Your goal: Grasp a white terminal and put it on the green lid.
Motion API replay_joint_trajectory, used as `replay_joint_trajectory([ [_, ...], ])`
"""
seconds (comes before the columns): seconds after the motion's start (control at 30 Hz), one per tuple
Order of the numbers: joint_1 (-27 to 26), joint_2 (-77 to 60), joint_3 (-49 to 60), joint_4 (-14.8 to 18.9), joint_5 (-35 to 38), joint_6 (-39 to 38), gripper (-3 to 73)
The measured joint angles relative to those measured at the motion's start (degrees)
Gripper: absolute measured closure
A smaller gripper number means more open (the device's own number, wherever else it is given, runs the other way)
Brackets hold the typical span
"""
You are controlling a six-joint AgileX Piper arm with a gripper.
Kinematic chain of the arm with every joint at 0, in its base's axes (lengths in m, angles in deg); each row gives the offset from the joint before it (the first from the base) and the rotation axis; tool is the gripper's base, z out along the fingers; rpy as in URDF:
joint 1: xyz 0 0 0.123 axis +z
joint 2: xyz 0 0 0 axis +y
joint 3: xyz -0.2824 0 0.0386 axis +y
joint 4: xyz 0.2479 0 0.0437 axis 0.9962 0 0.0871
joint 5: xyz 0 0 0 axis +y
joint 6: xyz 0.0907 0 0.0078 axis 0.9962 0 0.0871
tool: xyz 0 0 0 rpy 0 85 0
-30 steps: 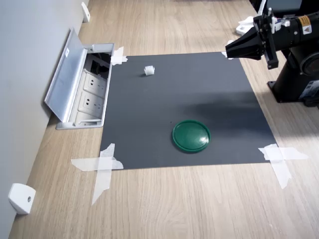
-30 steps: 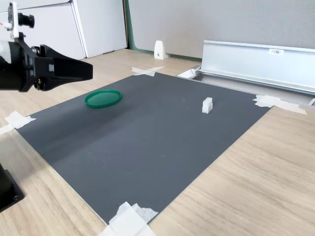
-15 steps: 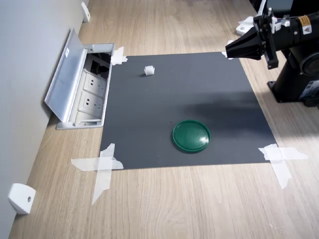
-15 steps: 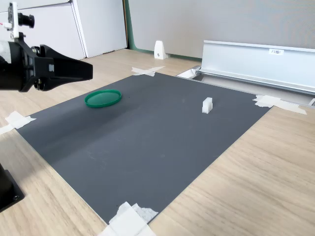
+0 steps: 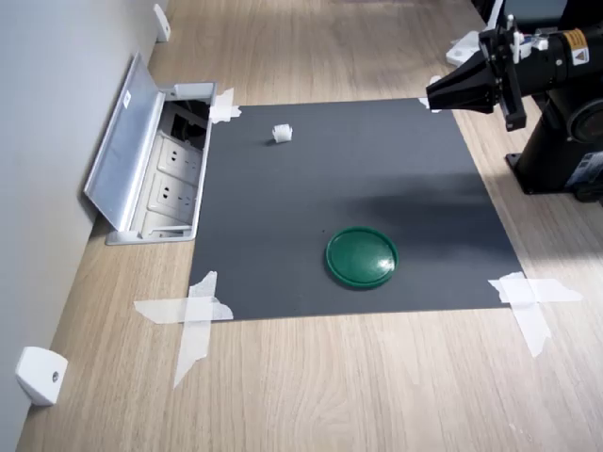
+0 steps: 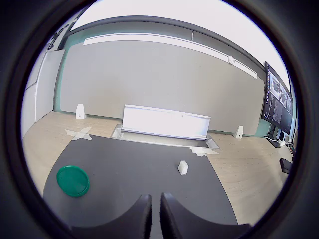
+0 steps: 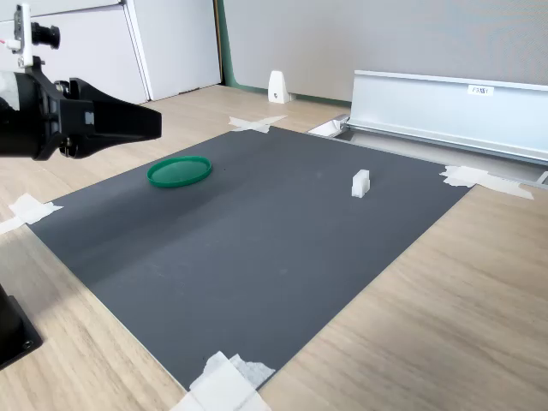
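1. Overhead, in the first exterior view, a dark grey rectangular mat [image 5: 344, 202] lies on a light wooden tabletop [image 5: 311, 386], its corners fixed with strips of white tape [image 5: 193, 315].
2. Resting on the mat near its far left corner in the first exterior view is the white terminal [image 5: 281, 134], a tiny white plastic block, standing alone with nothing touching it.
3. Nearer the camera and to the right in the first exterior view, the green lid [image 5: 362, 256], a flat round dark-green plastic disc with a raised rim, lies on the mat, well apart from the white terminal.
4. At the first exterior view's far right, the black gripper [image 5: 435, 93] hangs in the air above the mat's far right corner, holding nothing.
5. Seen from the wrist view, its two dark fingers [image 6: 137, 214] sit almost together with only a thin slit between them.
6. Along the first exterior view's left edge, an open silver metal socket box [image 5: 151, 169] is set into the tabletop beside the mat.
7. A small white wedge-shaped wall bumper [image 5: 40, 375] sits against the grey wall at the first exterior view's near left.
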Motion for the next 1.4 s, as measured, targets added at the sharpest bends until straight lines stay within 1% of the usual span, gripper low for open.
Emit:
replay_joint_trajectory([
  [0.5, 0.0, 0.0, -0.24, 0.0, 0.13, 0.0, 62.4],
  [0.6, 0.0, 1.11, -2.85, 0.0, 1.09, 0.0, 62.4],
  [0.7, 0.0, 5.61, -7.17, 0.0, 1.91, 0.0, 62.4],
  [0.8, 0.0, 10.86, -11.82, -0.44, 4.7, 0.0, 62.4],
  [0.93, 0.0, 18.28, -18.59, -1.52, 11.84, 0.0, 62.4],
  [1.1, 0.0, 28.23, -26.93, -1.72, 20.48, 0.0, 62.4],
  [1.4, 0.0, 49.36, -39.46, -1.85, 31.39, 0.0, 63.0],
])
